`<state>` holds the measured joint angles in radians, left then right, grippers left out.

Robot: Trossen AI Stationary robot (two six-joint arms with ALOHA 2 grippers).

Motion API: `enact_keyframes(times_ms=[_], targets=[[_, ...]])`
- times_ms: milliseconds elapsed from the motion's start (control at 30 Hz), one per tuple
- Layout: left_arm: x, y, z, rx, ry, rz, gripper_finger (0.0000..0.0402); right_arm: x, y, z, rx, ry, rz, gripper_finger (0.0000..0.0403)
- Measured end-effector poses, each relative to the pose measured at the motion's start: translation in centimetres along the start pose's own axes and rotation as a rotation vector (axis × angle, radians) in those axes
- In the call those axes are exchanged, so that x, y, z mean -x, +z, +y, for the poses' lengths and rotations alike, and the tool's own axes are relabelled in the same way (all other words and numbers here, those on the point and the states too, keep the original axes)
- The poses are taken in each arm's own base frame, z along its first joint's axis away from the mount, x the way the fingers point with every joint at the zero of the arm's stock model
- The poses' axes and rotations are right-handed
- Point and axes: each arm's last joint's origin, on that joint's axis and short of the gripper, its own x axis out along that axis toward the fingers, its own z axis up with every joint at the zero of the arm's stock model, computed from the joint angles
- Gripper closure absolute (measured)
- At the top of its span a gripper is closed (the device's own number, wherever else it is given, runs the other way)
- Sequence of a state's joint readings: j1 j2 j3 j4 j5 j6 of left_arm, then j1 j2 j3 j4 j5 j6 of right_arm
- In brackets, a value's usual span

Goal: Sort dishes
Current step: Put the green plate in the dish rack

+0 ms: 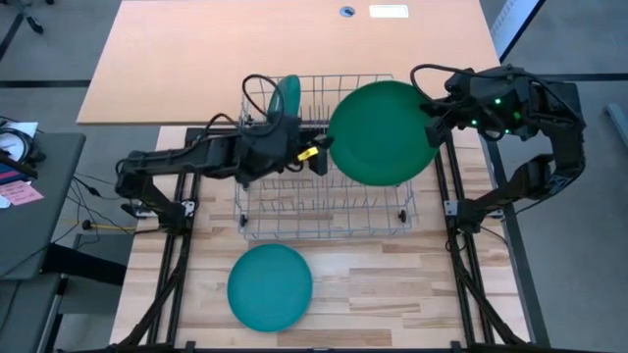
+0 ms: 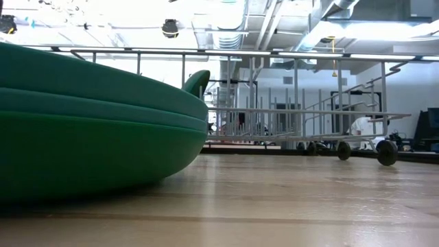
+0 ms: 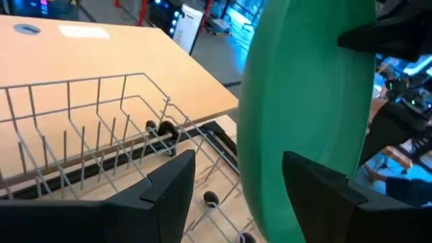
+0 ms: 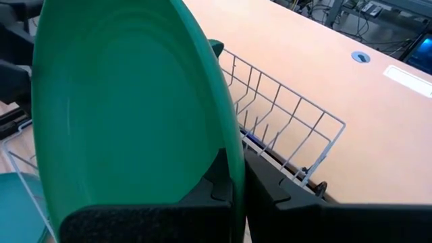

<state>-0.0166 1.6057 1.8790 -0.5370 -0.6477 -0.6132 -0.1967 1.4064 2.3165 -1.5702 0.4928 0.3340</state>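
green plate held over the rack between two tools

the right tool (image 1: pixel 429 126) is clamped on the rim of the big green plate (image 1: pixel 383 132), its two fingers pinched tight on the edge in the right wrist view. the plate hangs tilted above the far right part of the wire rack (image 1: pixel 324 221), clear of the wires, which looks like a carry toward a slot or a hand-over to the other arm. the left tool (image 1: pixel 316 154) sits at the plate's opposite rim with its fingers (image 3: pixel 169 185) spread wide; in the left wrist view the plate edge lies between them, and i judge they are not pressing on it yet. a grip on both sides would keep the wide plate from swinging.

a dark green plate (image 1: pixel 287 98) stands upright in the rack's far left corner, held on edge by the wires. a teal plate (image 1: pixel 270 286) lies flat on the desk (image 1: pixel 383 294) near its front edge, left of the middle, just outside the rack, apparently waiting its turn.

the low view is blocked only on the left by that teal plate, and neither tool shows there. the held plate hides the rack wires beneath it, so i cannot tell which slot lies under it. whether the left fingers touch the rim is hard to make out.
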Motion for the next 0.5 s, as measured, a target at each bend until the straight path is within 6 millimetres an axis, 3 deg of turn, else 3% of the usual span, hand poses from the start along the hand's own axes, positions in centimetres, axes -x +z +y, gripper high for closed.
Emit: enact_keyframes(times_ms=[200, 500], targets=[[-0.7, 0.5, 0.9, -0.033, 0.019, 0.000, 0.0218, -1.1, 0.3, 0.8, 0.008, 0.005, 0.016, 0.0386], [-1.7, 1.6, 2.0, 0.007, 0.008, -0.014, 0.0361, -2.9, 0.7, 2.6, 0.032, 0.029, 0.040, 0.0386]])
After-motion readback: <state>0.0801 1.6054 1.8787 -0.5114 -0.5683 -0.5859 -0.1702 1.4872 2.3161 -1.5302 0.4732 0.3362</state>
